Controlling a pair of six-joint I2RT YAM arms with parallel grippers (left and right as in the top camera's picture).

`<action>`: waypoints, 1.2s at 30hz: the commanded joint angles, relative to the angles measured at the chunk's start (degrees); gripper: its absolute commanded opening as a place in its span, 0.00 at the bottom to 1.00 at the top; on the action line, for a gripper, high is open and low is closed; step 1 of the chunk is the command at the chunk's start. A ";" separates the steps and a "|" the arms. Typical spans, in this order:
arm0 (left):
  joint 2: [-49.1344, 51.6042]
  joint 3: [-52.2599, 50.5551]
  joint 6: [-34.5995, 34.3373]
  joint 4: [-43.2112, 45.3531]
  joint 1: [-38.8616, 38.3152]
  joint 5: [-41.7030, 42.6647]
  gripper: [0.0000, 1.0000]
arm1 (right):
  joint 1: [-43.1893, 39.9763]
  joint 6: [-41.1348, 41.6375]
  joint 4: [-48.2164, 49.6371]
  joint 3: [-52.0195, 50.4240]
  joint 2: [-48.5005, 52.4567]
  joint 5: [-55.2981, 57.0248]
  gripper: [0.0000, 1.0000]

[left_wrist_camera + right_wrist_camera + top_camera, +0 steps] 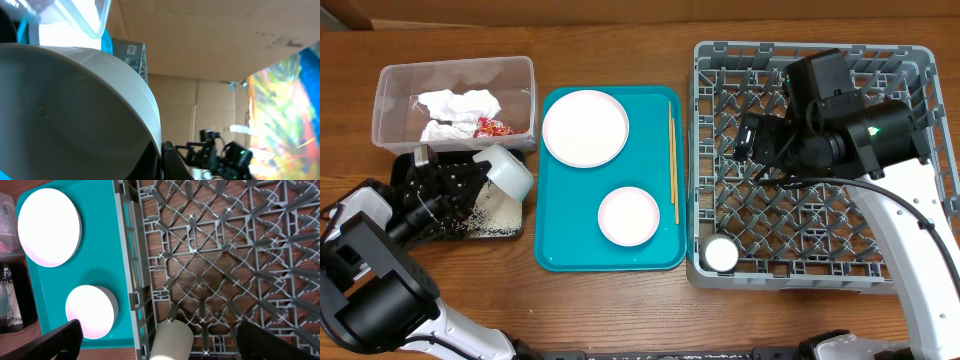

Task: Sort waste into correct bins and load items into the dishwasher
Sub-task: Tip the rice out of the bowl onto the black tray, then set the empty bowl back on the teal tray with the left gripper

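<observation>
My left gripper (472, 180) is shut on the rim of a white bowl (508, 170) and holds it tilted over the black tray (450, 228), where white rice grains (498, 212) lie. In the left wrist view the bowl (75, 110) fills the lower left of the frame, with the jaws (162, 160) pinching its rim. The clear tub (390, 85) holds crumpled napkins (455, 105) and a red wrapper (492, 127). A white plate (585, 127), a second bowl (628, 215) and chopsticks (673, 160) lie on the teal tray. My right gripper (750, 140) is open and empty above the grey dish rack (910, 270), where a small cup (722, 254) stands. The right wrist view shows the gripper (160, 330), cup (172, 340), bowl (91, 311) and plate (49, 226).
The teal tray (555, 250) lies between the bins and the rack, close against the rack's left wall (125, 255). The black tray sits right below the clear tub. The rack's upright pegs (220, 240) cover its floor. Bare wooden table (620, 310) lies in front.
</observation>
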 commanded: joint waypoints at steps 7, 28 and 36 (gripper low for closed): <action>0.22 0.00 -2.89 -2.03 0.39 1.49 0.04 | 0.11 -0.24 -0.68 0.66 -0.02 -0.22 1.00; -10.01 23.67 1.90 -13.00 -5.77 -28.24 0.04 | 0.11 -0.37 -3.02 0.66 -0.02 -0.26 1.00; -16.09 26.67 -7.72 -8.37 -28.41 -56.30 0.04 | 0.11 -0.39 -3.02 0.66 -0.02 -0.24 1.00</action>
